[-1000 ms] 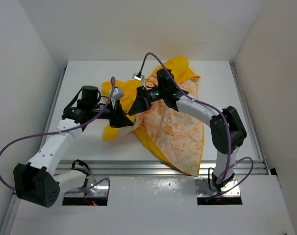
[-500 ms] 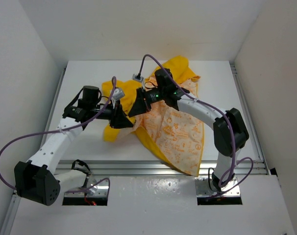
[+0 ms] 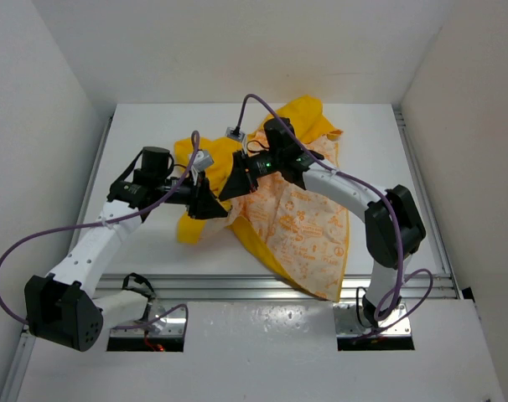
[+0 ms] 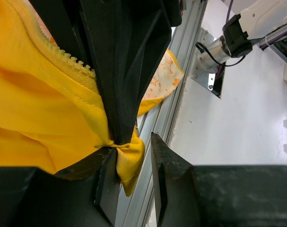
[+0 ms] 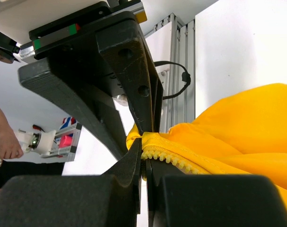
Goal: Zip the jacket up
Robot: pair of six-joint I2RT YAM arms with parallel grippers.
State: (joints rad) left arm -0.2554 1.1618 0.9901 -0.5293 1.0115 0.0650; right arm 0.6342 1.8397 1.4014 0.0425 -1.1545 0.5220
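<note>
Right fingers edged left, clenched on jacket edge; left fingers parted around it.

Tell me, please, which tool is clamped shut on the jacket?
The right tool, pinching the jacket at its zipper teeth; the left tool has its jaws apart.

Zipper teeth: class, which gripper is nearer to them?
Right. The right gripper pinches the jacket right at the zipper teeth; the left gripper straddles a corner of it farther along.
</note>
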